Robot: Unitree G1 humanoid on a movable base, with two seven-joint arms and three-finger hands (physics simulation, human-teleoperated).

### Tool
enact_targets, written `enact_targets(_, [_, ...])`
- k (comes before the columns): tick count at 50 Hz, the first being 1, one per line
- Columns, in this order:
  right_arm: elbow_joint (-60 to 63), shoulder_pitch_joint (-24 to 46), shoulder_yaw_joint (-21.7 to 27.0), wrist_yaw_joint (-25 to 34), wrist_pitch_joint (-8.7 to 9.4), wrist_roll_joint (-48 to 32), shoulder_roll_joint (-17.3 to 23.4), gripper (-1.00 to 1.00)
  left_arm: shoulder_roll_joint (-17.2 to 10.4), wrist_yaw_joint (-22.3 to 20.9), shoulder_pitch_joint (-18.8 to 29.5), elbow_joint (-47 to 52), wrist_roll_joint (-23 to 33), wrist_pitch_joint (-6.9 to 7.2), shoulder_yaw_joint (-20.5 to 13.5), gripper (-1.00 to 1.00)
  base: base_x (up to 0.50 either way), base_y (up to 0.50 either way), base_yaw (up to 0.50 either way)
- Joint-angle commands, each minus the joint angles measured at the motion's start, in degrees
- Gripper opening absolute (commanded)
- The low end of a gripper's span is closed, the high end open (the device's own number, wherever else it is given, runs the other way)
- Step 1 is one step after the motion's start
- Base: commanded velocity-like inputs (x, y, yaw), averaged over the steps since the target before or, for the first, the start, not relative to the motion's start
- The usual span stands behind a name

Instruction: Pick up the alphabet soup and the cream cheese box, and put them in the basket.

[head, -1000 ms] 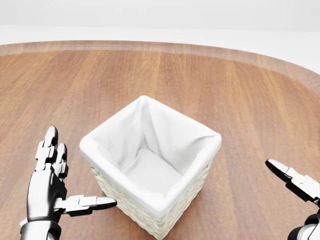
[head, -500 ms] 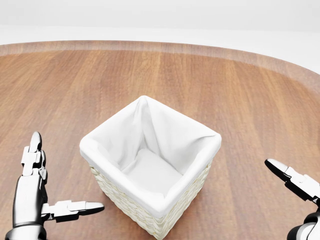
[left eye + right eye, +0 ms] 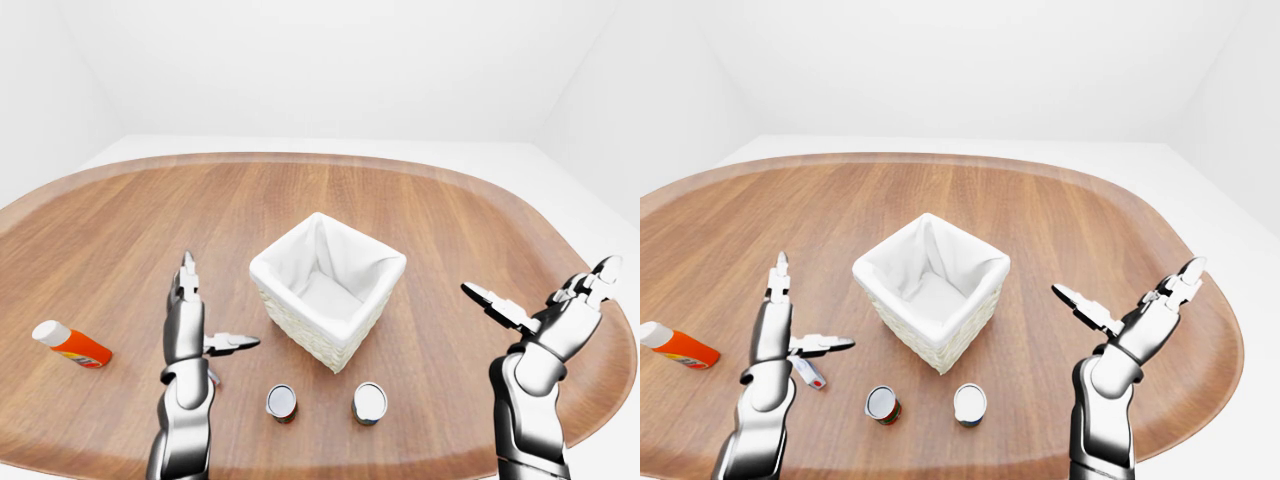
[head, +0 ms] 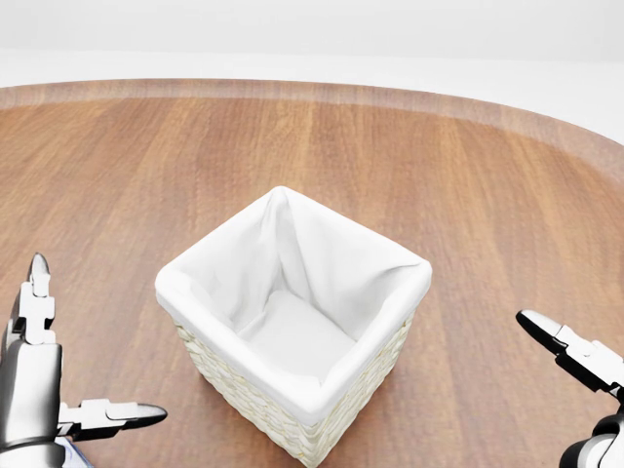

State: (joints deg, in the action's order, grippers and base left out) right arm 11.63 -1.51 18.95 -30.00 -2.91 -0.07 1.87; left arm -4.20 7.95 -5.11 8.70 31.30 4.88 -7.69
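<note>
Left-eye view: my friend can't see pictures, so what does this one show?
A white-lined wicker basket stands empty in the middle of a round wooden table. Two small cans stand below it, between the robot's open left hand and open right hand; an orange bottle lies far left.

The basket (image 3: 328, 288) stands in the middle of the wooden table (image 3: 420, 210), and its mouth is open upward with nothing over it. Toward the bottom of the left-eye view from the basket stand two cans: one with a red label (image 3: 282, 403) and one with a pale top (image 3: 369, 402). A gap of bare wood lies between them, and each is apart from the basket's wall. The left hand (image 3: 192, 335), fingers spread, hangs left of the basket; a small box (image 3: 807, 372) lies just beneath it. The right hand (image 3: 545, 310), also spread, is well right of the basket. An orange bottle (image 3: 70, 344) lies far to the left.
</note>
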Motion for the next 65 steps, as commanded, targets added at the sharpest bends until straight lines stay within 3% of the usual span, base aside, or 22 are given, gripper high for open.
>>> enact_targets(1, [0.3, -0.1, -0.1, 0.0, 0.24, -0.1, -0.1, 1.0, -0.1, 0.8, 0.1, 3.6, 7.9, 0.12, 0.2, 1.0, 0.0, 0.0, 0.0])
enact_targets(4, [0.6, -0.1, 0.0, 0.0, 0.53, -0.1, -0.1, 1.0, -0.2, 1.9, 0.7, 2.5, 9.7, 0.12, 0.4, 1.0, 0.0, 0.0, 0.0])
enact_targets(12, [0.7, -0.1, 0.0, 0.0, 0.66, 0.0, -0.1, 1.0, -0.2, -1.0, 0.9, 4.0, 8.8, 0.12, 0.5, 1.0, 0.0, 0.0, 0.0])
enact_targets(17, [1.5, -0.2, 0.0, 0.0, 1.29, 0.0, -0.2, 1.0, -0.4, 0.7, 1.9, 1.6, 10.2, 0.12, 0.8, 1.0, 0.0, 0.0, 0.0])
enact_targets(32, [0.6, 0.1, 0.0, 0.0, 0.58, 0.0, -0.1, 1.0, -1.0, 1.3, 2.7, 0.6, 10.6, 0.12, 0.8, 1.0, 0.0, 0.0, 0.0])
enact_targets(38, [1.2, -0.1, 0.0, 0.0, 0.99, 0.0, -0.1, 1.0, -1.4, 4.2, 3.3, -0.9, 14.7, 0.12, 0.8, 1.0, 0.0, 0.0, 0.0])
enact_targets(42, [1.1, -0.1, 0.0, 0.0, 0.86, 0.0, -0.1, 1.0, -0.6, 9.5, 4.4, -0.3, 18.0, 0.12, 0.3, 1.0, 0.0, 0.0, 0.0])
enact_targets(47, [0.9, 0.0, 0.0, 0.0, 0.87, -0.1, -0.1, 1.0, -0.8, 12.9, 5.3, 0.4, 22.4, 0.12, 1.7, 1.0, 0.0, 0.0, 0.0])
enact_targets(50, [1.1, -0.1, 0.0, 0.0, 0.98, 0.0, -0.1, 1.0, -0.5, 15.7, 5.2, 2.4, 29.0, 0.12, 3.0, 1.0, 0.0, 0.0, 0.0])
enact_targets(53, [0.8, 0.0, 0.1, 0.0, 0.76, 0.0, -0.1, 1.0, -0.4, 15.1, 5.3, 3.8, 32.4, 0.12, 3.6, 1.0, 0.0, 0.0, 0.0])
enact_targets(65, [0.8, -0.1, 0.1, 0.0, 0.59, 0.1, -0.1, 1.0, -1.2, 19.8, 6.4, -2.4, 40.3, 0.12, 4.7, 1.0, 0.0, 0.0, 0.0])
